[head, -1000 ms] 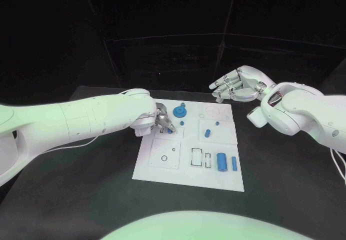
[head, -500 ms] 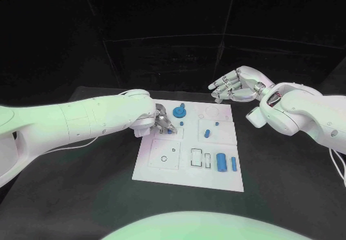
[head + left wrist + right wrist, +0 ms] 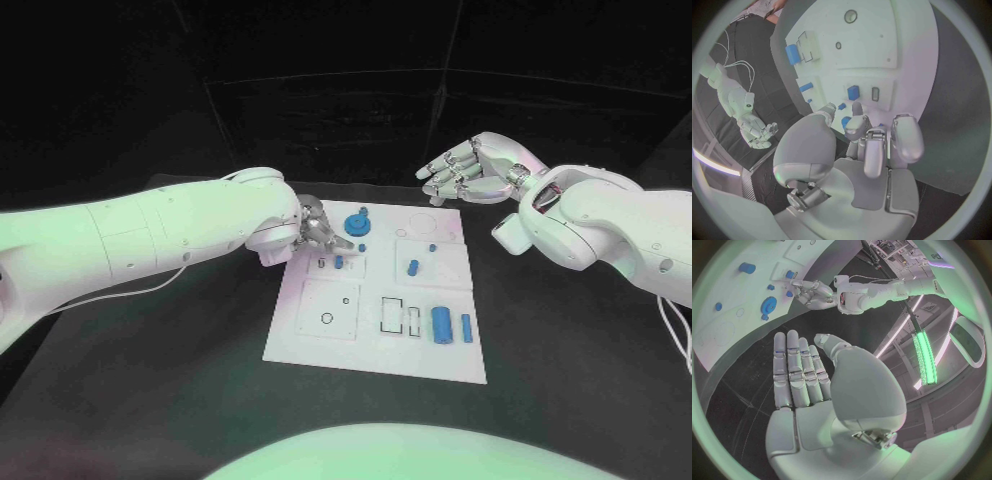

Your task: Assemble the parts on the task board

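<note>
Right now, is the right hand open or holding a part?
Open. The right hand hovers past the task board's far edge; in the right wrist view its fingers lie straight and empty.

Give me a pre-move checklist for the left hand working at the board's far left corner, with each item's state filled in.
1. Left hand over the task board, at its far left part: ok.
2. Left hand holding a part: cannot tell; its fingertips are close to a small blue part.
3. Right hand off the board, open, holding nothing: ok.
4. Blue gear-shaped part beside the left hand, standing free: ok.
5. Two blue parts at the near right lie untouched: ok.
</note>
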Tool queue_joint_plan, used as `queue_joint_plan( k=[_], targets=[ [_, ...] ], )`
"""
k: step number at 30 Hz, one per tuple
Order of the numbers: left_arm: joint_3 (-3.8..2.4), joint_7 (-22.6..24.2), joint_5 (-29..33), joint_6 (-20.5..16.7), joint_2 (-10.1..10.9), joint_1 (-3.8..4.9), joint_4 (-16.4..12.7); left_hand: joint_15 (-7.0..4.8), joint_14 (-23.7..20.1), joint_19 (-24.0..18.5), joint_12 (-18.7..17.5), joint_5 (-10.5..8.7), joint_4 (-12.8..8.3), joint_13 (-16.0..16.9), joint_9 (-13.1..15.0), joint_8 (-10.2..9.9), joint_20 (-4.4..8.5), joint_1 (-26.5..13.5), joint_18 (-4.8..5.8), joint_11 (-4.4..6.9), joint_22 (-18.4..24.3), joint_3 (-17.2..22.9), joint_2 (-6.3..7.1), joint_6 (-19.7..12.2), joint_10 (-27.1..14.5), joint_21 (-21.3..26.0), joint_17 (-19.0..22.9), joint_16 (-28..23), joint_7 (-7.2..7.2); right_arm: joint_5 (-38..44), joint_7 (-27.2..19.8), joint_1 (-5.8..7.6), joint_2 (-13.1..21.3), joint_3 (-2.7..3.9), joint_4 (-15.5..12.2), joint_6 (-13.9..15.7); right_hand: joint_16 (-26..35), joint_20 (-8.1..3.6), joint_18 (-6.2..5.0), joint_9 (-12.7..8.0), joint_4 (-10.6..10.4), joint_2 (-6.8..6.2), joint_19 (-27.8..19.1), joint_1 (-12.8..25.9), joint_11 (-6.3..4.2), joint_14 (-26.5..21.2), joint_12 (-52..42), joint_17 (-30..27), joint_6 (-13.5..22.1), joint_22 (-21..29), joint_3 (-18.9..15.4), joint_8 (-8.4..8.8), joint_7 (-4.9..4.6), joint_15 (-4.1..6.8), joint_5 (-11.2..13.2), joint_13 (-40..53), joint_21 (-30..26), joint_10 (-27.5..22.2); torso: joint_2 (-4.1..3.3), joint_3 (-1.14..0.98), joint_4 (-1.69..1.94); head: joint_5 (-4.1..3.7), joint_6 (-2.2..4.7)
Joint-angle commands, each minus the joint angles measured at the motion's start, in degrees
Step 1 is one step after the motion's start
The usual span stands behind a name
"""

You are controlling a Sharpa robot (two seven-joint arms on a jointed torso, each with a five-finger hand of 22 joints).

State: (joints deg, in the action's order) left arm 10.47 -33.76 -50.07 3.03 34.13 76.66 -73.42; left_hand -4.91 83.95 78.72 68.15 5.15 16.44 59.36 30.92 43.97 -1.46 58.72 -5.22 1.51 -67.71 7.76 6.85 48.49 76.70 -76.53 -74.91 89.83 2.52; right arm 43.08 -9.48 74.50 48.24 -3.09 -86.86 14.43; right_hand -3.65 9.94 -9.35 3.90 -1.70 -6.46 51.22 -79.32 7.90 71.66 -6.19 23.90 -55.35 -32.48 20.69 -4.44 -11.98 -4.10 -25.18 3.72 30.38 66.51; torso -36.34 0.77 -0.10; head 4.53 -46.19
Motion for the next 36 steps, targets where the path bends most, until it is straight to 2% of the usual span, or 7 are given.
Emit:
queue_joint_plan(
  k=[1, 8, 13, 15, 20, 26, 36],
  targets=[
    [-0.9, 2.8, -0.2, -3.0, 0.9, 0.9, -1.0, 0.24, 6.0, -0.8, -0.9, -0.17, 0.1, -1.2, -0.1, -0.6, -0.25, 0.5, 0.16, -0.23, 1.3, -1.8, -0.14, -1.0, -1.1, 0.9, -15.1, 0.2, 0.31, 0.1, -0.6, 0.14, 0.0, 0.04, 0.1, 0.0, 0.1, -0.04, -0.83, -0.1, 0.1, -0.12, -0.3, 0.6, 0.0, 0.0, -0.2, -0.1, 0.1, 0.1, -0.1, -0.18, -0.16, -0.2, 0.2, -0.1, -0.3, -0.4, 0.02, -0.03, -0.03, 0.09, 0.23],
    [-2.0, 2.8, -0.2, 1.8, 1.8, 2.96, -0.1, 0.62, 6.0, -1.7, -1.9, -0.1, 0.1, -2.6, -0.7, -1.5, -0.6, 1.1, -0.18, -0.67, 2.8, -4.1, -1.13, -2.0, -2.2, 2.1, -14.8, 0.1, 0.79, 0.1, -0.5, 0.14, -0.1, 0.04, 0.4, -0.1, 0.1, -0.02, -0.83, -0.1, 0.1, -0.12, -0.3, 0.7, 0.01, 0.0, -0.2, -0.2, 0.1, 0.1, -0.1, -0.17, -0.17, -0.22, 0.2, -0.1, -0.3, -0.4, -0.02, -0.03, 0.03, 0.27, 0.75],
    [-2.16, 0.9, -0.2, 7.8, -0.6, 3.86, 5.2, 2.04, 5.1, -4.7, -7.9, -0.18, 0.3, -10.0, -3.6, -5.3, -1.62, 2.7, -1.26, -2.27, 8.2, -6.6, -3.39, -4.9, -7.2, 6.2, -11.5, -1.5, 2.49, 0.1, -0.5, 0.14, -0.2, 0.04, 0.6, -0.1, 0.1, -0.02, -0.83, 0.0, 0.1, -0.1, -0.3, 0.7, 0.01, 0.0, -0.2, -0.2, 0.1, 0.1, -0.1, -0.18, -0.17, -0.22, 0.2, -0.1, -0.3, -0.4, -0.1, -0.05, -0.05, 0.92, 0.84],
    [-2.18, 0.7, -0.6, 9.4, -2.1, 4.03, 8.1, 2.23, 5.0, -5.0, -8.3, -0.1, 0.2, -10.7, -4.8, -6.6, -2.09, 3.7, -1.33, -2.52, 8.7, -7.2, -4.08, -5.6, -7.8, 6.7, -11.2, -1.6, 2.97, 0.1, -0.5, 0.14, -0.4, 0.04, 0.7, -0.1, 0.1, -0.02, -0.83, 0.0, 0.1, -0.1, -0.3, 0.7, 0.01, 0.0, -0.2, -0.2, 0.1, 0.1, -0.1, -0.18, -0.17, -0.22, 0.2, -0.1, -0.3, -0.4, -0.12, -0.01, -0.09, 0.98, 0.84],
    [-2.19, 1.5, -4.2, 12.5, -5.5, 3.87, 14.5, 2.43, 5.1, -4.6, -7.9, 0.06, 0.0, -10.6, -6.0, -7.3, -2.34, 5.1, -1.27, -2.75, 8.2, -7.9, -5.14, -5.1, -7.7, 6.5, -11.7, -1.4, 3.1, 0.1, -0.6, 0.13, -0.8, 0.04, 0.8, -0.2, 0.1, -0.02, -0.83, 0.0, 0.1, -0.1, -0.3, 0.7, 0.01, 0.0, -0.2, -0.2, 0.1, 0.1, -0.1, -0.18, -0.17, -0.22, 0.2, -0.1, -0.3, -0.4, -0.11, 0.02, -0.16, 1.29, 1.09],
    [-2.19, 2.7, -8.7, 15.3, -8.6, 2.92, 20.7, 2.48, 5.3, -3.9, -7.3, 0.17, 0.0, -10.2, -6.7, -7.5, -2.42, 6.2, -1.09, -2.79, 7.2, -8.3, -6.12, -4.2, -7.2, 5.9, -12.3, -1.1, 3.16, 0.1, -0.6, 0.13, -1.0, 0.04, 0.9, -0.3, 0.0, -0.01, -0.84, 0.0, 0.2, 0.0, -0.3, 0.7, 0.0, 0.0, -0.2, -0.3, 0.0, 0.1, -0.1, -0.21, -0.16, -0.21, 0.1, -0.1, -0.4, -0.4, -0.06, 0.01, -0.07, 1.51, 1.2],
    [-2.21, 3.6, -9.9, 16.6, -11.1, 1.68, 25.5, 2.44, 5.5, -3.5, -6.9, 0.11, 0.1, -9.8, -7.1, -7.4, -2.41, 6.2, -0.96, -2.73, 6.5, -8.8, -6.4, -3.6, -6.8, 5.5, -12.9, -0.8, 3.07, 0.1, -0.6, 0.13, -1.2, 0.04, 1.0, -0.3, 0.0, -0.01, -0.84, 0.0, 0.2, 0.0, -0.3, 0.7, 0.0, 0.0, -0.2, -0.3, 0.0, 0.1, -0.1, -0.21, -0.16, -0.21, 0.1, -0.1, -0.4, -0.4, -0.02, 0.0, -0.11, 1.54, 1.16]
  ],
)
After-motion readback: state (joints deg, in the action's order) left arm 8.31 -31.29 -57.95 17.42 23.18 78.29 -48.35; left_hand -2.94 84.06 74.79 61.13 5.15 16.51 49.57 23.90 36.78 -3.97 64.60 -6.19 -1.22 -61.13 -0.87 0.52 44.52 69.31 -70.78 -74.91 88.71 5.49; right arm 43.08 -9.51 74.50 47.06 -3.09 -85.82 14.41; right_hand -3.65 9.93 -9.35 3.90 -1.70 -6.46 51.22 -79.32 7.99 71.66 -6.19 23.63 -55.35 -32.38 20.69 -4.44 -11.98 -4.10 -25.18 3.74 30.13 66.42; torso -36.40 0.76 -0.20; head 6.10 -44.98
